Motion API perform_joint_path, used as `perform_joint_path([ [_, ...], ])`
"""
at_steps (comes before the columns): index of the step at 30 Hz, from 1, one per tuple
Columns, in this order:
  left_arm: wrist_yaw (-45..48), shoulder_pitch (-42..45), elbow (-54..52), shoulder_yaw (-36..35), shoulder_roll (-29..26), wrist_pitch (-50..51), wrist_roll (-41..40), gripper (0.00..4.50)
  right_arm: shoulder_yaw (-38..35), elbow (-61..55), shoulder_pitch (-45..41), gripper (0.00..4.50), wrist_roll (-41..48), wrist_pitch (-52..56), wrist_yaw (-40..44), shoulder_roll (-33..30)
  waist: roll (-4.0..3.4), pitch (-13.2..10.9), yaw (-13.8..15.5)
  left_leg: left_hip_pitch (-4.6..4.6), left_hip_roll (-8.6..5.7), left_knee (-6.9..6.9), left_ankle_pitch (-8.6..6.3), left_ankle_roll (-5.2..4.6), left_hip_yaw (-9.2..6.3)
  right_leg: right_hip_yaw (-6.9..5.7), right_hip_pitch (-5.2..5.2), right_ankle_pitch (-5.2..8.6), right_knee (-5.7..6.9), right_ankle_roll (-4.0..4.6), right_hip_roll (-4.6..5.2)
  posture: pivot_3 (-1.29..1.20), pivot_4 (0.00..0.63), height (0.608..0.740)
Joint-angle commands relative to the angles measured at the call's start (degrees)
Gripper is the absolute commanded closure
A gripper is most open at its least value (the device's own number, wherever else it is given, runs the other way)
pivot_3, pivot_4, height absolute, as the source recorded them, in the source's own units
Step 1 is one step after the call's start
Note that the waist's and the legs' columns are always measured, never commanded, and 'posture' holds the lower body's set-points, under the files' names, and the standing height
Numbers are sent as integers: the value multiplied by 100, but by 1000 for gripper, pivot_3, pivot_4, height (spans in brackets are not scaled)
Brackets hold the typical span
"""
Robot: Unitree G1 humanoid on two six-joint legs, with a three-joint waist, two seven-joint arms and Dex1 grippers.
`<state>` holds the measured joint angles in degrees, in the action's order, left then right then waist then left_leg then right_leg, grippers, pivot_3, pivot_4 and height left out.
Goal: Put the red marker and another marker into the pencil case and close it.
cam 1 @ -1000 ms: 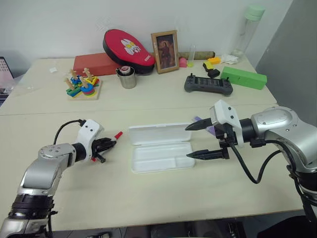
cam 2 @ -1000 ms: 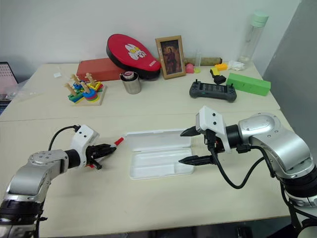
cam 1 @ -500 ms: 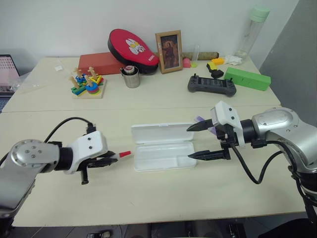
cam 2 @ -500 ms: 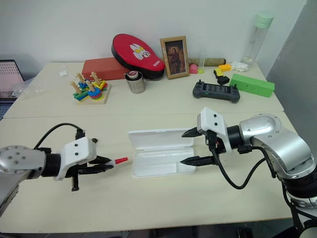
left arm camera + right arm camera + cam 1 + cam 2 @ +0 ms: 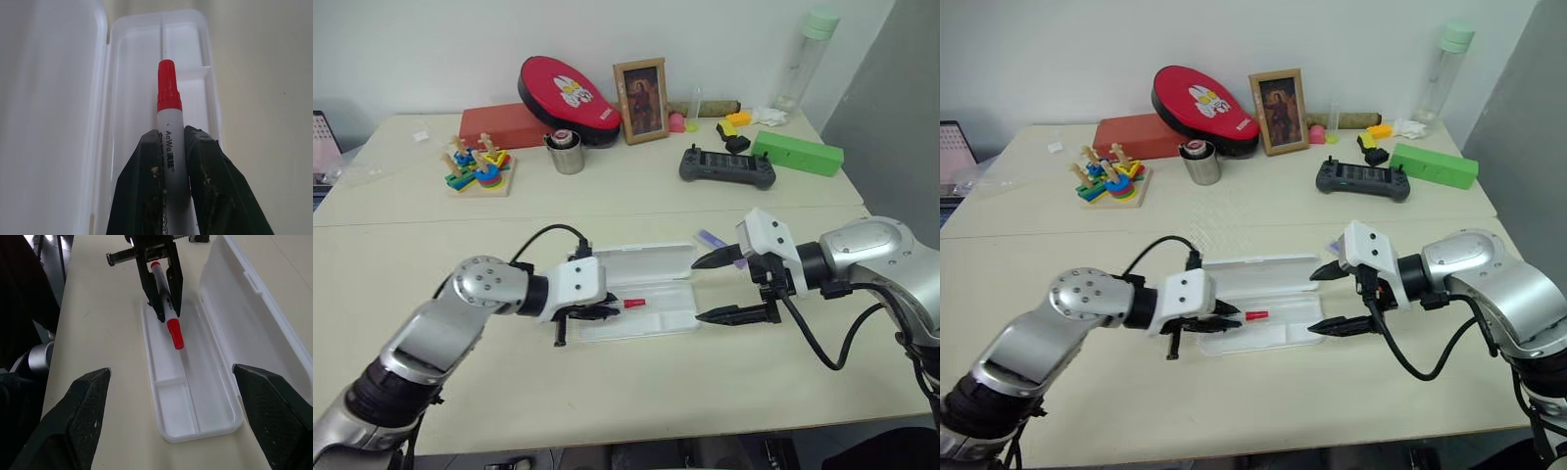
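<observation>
Your left gripper [image 5: 607, 311] is squeezed tight on the red marker [image 5: 169, 113], and the marker hangs just over the tray of the pencil case [image 5: 658, 321], red cap pointing along the long slot. The marker is not lying in the tray yet, so you have to lower it and let go. The case sits open on the table [image 5: 636, 392], with its lid [image 5: 641, 262] tilted up at the hinge. Your right gripper [image 5: 707, 289] waits at the other end of the case with its fingers spread wide and nothing in them. The purple marker [image 5: 713, 240] lies on the table just behind that gripper, beside the lid, not picked up. So no marker is inside yet. Left to do, I think: drop the red one in, fetch the purple one, put it in, and shut the lid.
</observation>
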<state>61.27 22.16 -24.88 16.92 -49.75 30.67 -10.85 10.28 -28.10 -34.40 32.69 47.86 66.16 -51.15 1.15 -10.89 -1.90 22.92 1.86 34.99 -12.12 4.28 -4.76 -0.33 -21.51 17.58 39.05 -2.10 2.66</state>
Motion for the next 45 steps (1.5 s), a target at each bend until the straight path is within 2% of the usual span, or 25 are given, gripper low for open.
perform_joint_path([
  [1,-391,34,-76,72,256,-42,277,4089,-181,-225,-20,334,103,-5,-54,-44,0,0,10,0,0,0,0,0,-2,-1,0,0,2,0,0,0,150,740],
  [6,-760,67,19,264,651,-137,649,4089,-156,-201,-24,334,103,-29,-62,-22,1,0,25,2,-1,11,0,0,-2,-2,7,-1,-1,-4,1,0,150,740],
  [19,-886,196,240,453,1014,-419,1056,4089,-149,-172,-1,334,83,-75,-127,32,1,0,25,1,-1,12,0,0,-3,-2,7,-2,0,-3,1,0,150,740],
  [20,-856,198,243,450,1009,-445,1053,3391,-149,-176,3,334,87,-76,-129,29,1,0,25,1,-1,12,0,0,-3,-2,7,-2,0,-3,0,0,150,740],
  [25,-844,255,179,158,1035,-289,829,2434,-206,-172,40,334,109,-68,-181,39,1,0,24,1,-1,12,0,0,-3,-1,8,-2,0,-3,1,0,150,740],
  [31,-491,155,-184,-177,767,114,321,1292,-227,-129,54,334,117,-83,-199,47,1,0,19,0,-1,12,0,0,-4,-2,7,-2,2,-3,0,0,150,740],
  [37,-126,-177,-894,-1028,325,802,-711,111,-216,3,25,334,-17,-119,-239,-26,1,0,14,0,0,11,0,0,-4,-2,7,-1,1,-3,0,0,150,740],
  [45,-252,-384,-1465,-2285,-64,1550,-1846,31,-51,412,-12,334,-536,-376,-398,-110,1,-1,21,0,1,13,0,0,-5,-3,9,-1,1,-4,1,0,150,740],
])
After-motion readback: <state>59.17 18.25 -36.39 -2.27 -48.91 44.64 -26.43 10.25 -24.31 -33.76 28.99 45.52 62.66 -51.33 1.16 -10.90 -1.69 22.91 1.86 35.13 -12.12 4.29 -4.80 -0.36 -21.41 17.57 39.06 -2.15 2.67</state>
